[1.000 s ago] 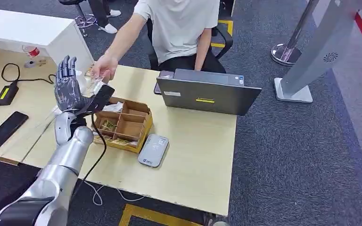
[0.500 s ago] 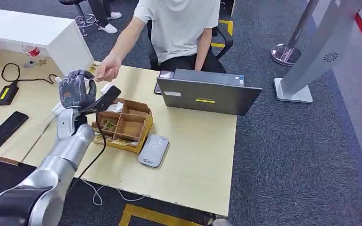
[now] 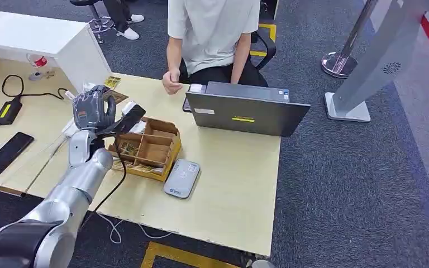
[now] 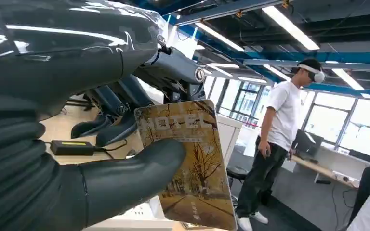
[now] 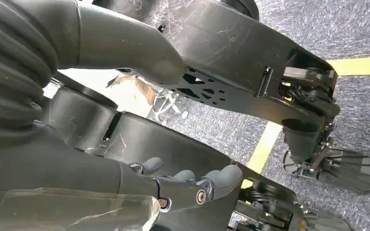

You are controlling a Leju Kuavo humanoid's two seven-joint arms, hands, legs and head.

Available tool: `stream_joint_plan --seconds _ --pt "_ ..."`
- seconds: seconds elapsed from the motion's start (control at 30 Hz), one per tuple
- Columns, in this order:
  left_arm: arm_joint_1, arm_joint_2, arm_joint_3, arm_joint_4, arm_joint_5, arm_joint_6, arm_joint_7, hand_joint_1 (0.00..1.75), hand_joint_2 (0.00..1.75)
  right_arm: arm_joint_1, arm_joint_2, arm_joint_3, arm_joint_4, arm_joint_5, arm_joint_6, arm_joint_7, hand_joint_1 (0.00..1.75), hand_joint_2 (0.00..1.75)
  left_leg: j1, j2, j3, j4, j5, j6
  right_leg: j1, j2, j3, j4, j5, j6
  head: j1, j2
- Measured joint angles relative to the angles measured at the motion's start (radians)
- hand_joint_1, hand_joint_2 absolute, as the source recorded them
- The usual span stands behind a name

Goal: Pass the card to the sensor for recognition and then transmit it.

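Pinching the card (image 4: 189,163) between thumb and fingers (image 4: 106,129), the left hand (image 3: 92,109) is closed firmly on it; the card's printed face shows upright in the left wrist view.

1. Change of state. One second ago the left hand was spread open while a person's hand offered the card. Now the fingers are curled around the card and the person's hand (image 3: 171,84) has drawn back to the far bench edge, near the laptop (image 3: 246,111). Judgement: the handover is complete and the card is the robot's alone.

2. Positions, taken from the sensor (image 3: 181,177), the grey pad lying flat on the bench (image 3: 234,184). The held card hangs well apart from it, above the far corner of the cardboard tray (image 3: 148,148), which sits just beside the sensor.

3. Next step, as a judgement: lower the card over the sensor, face held flat.

4. The right hand (image 5: 183,185) hangs beside the robot's body, fingers open and holding nothing.
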Motion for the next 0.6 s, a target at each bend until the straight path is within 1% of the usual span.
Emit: stream_joint_plan --seconds 0.1,0.2,0.3,0.33,0.37,0.43,0.5,0.53,0.6 --pt "0.000 -0.003 -0.008 0.000 0.006 0.005 -0.018 1.75 1.75 0.000 0.000 0.002 0.000 0.000 -0.002 -0.002 0.00 1.75 0.000 0.000 0.000 0.000 0.000 0.000 0.000 0.000 0.000 0.000 0.000 0.000 0.000 0.000" --pt "0.007 -0.018 -0.019 0.000 0.007 0.006 -0.058 1.75 1.75 -0.001 0.000 0.002 0.001 -0.001 -0.006 -0.004 0.00 1.75 0.000 -0.001 0.000 0.000 0.000 0.000 0.000 -0.001 0.000 0.000 0.000 0.000 0.000 0.000" --pt "0.037 -0.049 -0.050 -0.023 0.002 0.006 -0.112 1.75 1.75 0.000 0.000 0.002 0.002 -0.010 -0.014 -0.015 0.00 1.75 -0.001 -0.003 0.000 0.000 0.000 0.000 -0.001 -0.002 0.001 0.000 0.000 0.000 0.000 0.000" --pt "0.057 -0.068 -0.068 -0.037 -0.006 0.006 -0.118 1.75 1.75 0.000 0.000 0.002 0.002 -0.011 -0.014 -0.016 0.00 1.75 -0.001 -0.003 0.000 0.000 0.000 0.000 -0.001 -0.003 0.001 -0.001 0.000 0.000 0.001 0.000" --pt "0.079 -0.089 -0.095 -0.073 -0.020 0.006 -0.115 1.75 1.75 0.000 0.000 0.002 0.002 -0.016 -0.014 -0.021 0.00 1.75 -0.001 -0.004 0.000 0.000 0.000 0.001 -0.001 -0.003 0.001 -0.001 0.000 0.001 0.001 0.000" --pt "0.124 -0.116 -0.151 -0.127 -0.040 0.003 -0.093 1.75 1.75 0.000 0.000 0.002 0.002 -0.021 -0.014 -0.025 0.00 1.75 -0.001 -0.004 0.000 0.000 -0.001 0.002 -0.001 -0.003 0.001 -0.001 -0.001 0.001 0.000 0.000" --pt "0.156 -0.136 -0.227 -0.183 -0.056 -0.001 -0.066 1.75 1.75 0.000 0.000 0.002 0.003 -0.025 -0.014 -0.031 0.00 1.75 -0.001 -0.004 -0.001 0.001 -0.001 0.002 -0.001 -0.004 0.001 -0.001 -0.001 0.001 0.001 0.000" --pt "0.166 -0.145 -0.247 -0.202 -0.062 -0.004 -0.058 1.75 1.75 0.000 0.000 0.002 0.004 -0.026 -0.014 -0.034 0.00 1.75 -0.002 -0.004 -0.001 0.001 -0.001 0.002 -0.001 -0.004 0.001 -0.001 -0.001 0.001 0.001 0.000" --pt "0.194 -0.163 -0.317 -0.254 -0.077 -0.009 -0.045 1.75 1.75 0.001 0.000 0.002 0.004 -0.028 -0.014 -0.035 0.00 1.75 -0.002 -0.004 -0.001 0.001 -0.001 0.002 -0.001 -0.004 0.001 -0.001 -0.001 0.001 0.001 0.000"
